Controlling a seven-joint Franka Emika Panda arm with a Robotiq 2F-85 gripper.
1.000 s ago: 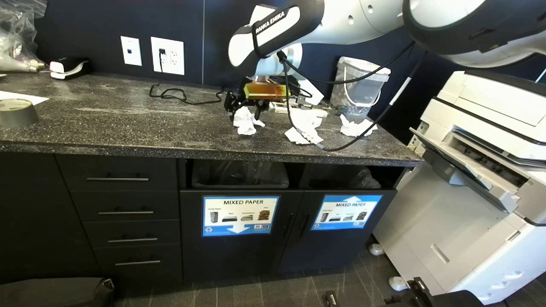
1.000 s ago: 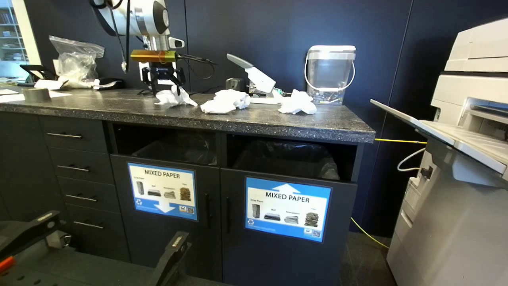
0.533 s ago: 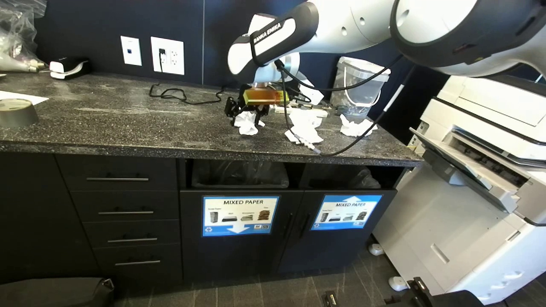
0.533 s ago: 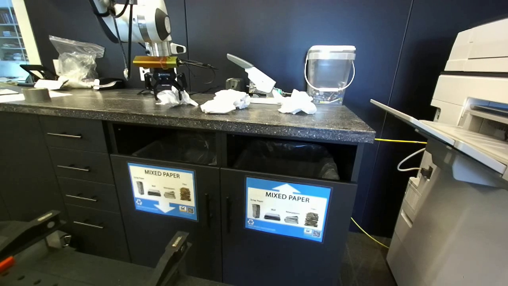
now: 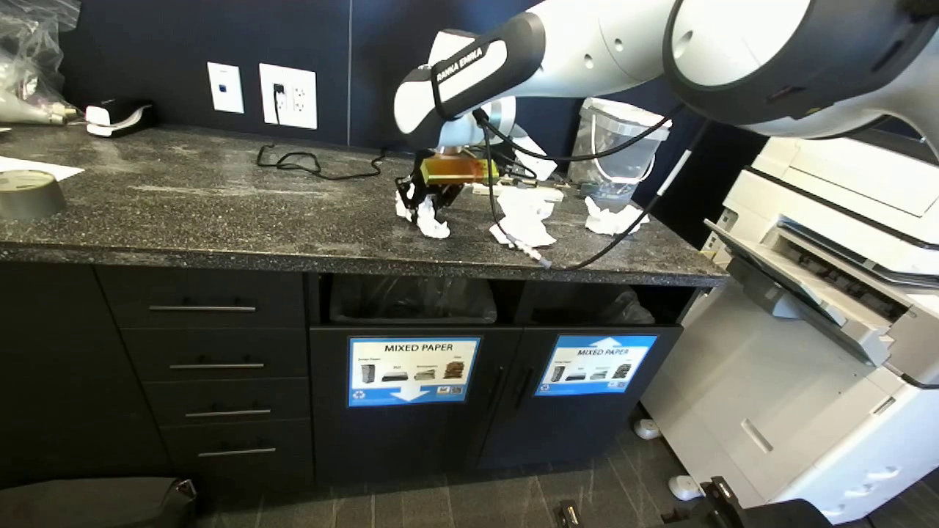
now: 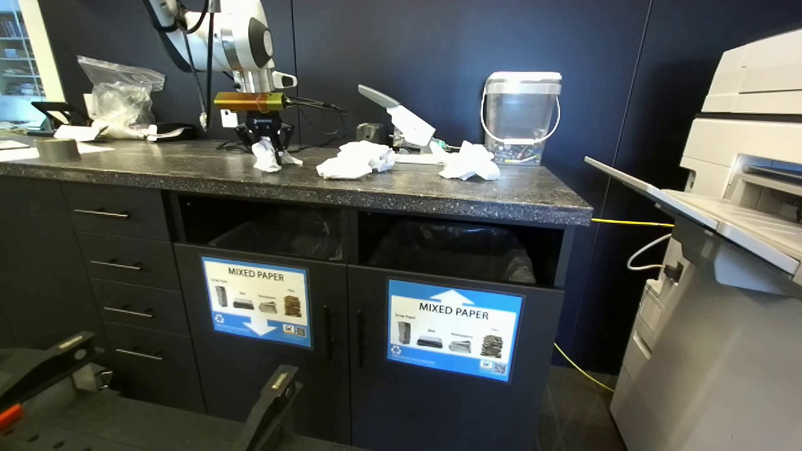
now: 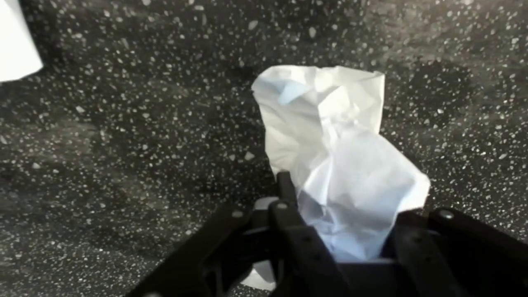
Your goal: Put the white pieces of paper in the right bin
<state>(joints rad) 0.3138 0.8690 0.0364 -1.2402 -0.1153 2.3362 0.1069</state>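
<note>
Three crumpled white pieces of paper lie along the dark speckled counter. My gripper (image 5: 418,217) points down at the leftmost paper (image 5: 433,222), its fingers pressed in against it from both sides. In the wrist view this paper (image 7: 350,165) bulges up between the black fingers (image 7: 284,189) and still seems to rest on the counter. The middle paper (image 6: 357,160) and the rightmost paper (image 6: 470,161) sit apart from the gripper. Below the counter's right part, the right bin (image 6: 454,247) is a dark lined opening above a blue-and-white sign (image 6: 454,330). Its inside is mostly dark.
A similar left bin (image 6: 276,235) opens beside it. Behind the papers stand a translucent bucket (image 6: 521,119) and a white-grey device (image 6: 410,125). A printer (image 5: 821,308) is at the right. The arm's cable (image 5: 587,260) hangs over the counter near the papers.
The gripper has come down a little, and its fingers have closed in on the leftmost paper, which is now squeezed narrower. The other two papers have not moved.
</note>
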